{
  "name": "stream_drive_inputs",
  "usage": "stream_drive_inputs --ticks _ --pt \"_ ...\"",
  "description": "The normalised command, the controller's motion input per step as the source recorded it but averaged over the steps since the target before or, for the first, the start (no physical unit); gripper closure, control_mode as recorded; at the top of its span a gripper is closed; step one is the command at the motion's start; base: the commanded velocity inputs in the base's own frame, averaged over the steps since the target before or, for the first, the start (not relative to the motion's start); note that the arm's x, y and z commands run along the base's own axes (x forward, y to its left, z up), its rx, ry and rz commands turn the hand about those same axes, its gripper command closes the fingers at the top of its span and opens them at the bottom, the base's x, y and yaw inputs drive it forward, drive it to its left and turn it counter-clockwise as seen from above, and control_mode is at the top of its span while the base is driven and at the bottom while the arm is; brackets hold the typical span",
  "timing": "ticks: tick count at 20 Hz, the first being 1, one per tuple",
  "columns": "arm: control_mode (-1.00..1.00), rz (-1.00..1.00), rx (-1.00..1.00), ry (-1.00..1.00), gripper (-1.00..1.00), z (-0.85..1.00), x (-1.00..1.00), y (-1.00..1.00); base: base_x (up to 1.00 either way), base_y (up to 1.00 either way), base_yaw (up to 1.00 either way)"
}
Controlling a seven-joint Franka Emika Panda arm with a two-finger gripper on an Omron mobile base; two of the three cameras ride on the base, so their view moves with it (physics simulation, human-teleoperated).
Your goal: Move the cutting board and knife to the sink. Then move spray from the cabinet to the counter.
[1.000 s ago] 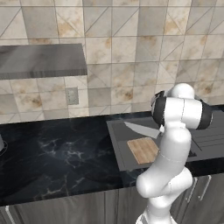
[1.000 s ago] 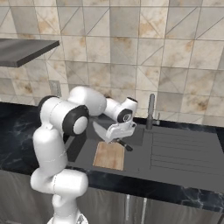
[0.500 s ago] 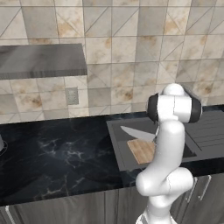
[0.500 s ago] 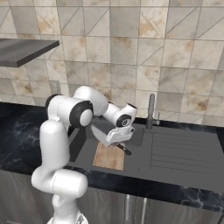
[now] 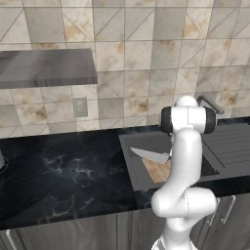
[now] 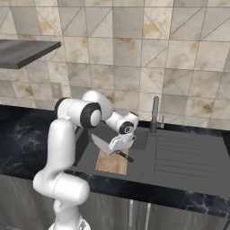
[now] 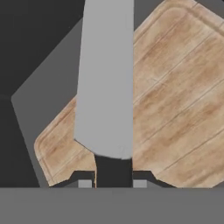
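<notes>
Tiled wall behind, black counter [image 5: 63, 171] running left, and the sink [image 6: 148, 139] set into it straight ahead of me. The knife [image 6: 102, 144] is what I'm working: the gripper [image 6: 120, 146] has its jaws pinched on the dark handle, broad grey blade sticking out in front, held in the air over the basin. Under it lies the cutting board [image 6: 112, 163], flat on the sink floor toward the near wall. In the hand view the blade [image 7: 107, 78] runs across the board [image 7: 175, 100] on a slant, with grey sink bottom showing past the board's rounded corner.

To finish this well I'd lower the hand slowly, keep the blade level, and let go only once it is just above the wood or the basin floor, so it doesn't drop and bounce. I'd watch the near sink wall and the faucet [image 6: 155, 114] beyond. The spray comes later; the cabinet shelf [image 5: 46, 68] sits up on the left.
</notes>
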Motion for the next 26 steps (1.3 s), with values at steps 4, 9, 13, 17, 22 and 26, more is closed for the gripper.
stream_drive_inputs --ticks 4,9,13,17,22,26 --pt "-1.00 0.05 0.02 0.05 1.00 -0.39 0.21 0.09 0.00 0.00 0.00" --pt "-1.00 0.05 0.03 0.07 1.00 -0.40 0.18 0.02 0.00 0.00 0.00" --pt "-1.00 0.03 0.02 0.10 1.00 -0.41 0.16 0.00 0.00 0.00 0.00" --pt "-1.00 0.02 0.03 0.09 1.00 -0.37 0.13 0.00 0.00 0.00 0.00" --pt "-1.00 0.01 0.04 0.02 1.00 -0.25 0.07 0.00 0.00 0.00 0.00" --pt "-1.00 0.00 0.00 0.01 -1.00 -0.17 -0.01 0.03 0.00 0.00 0.00"
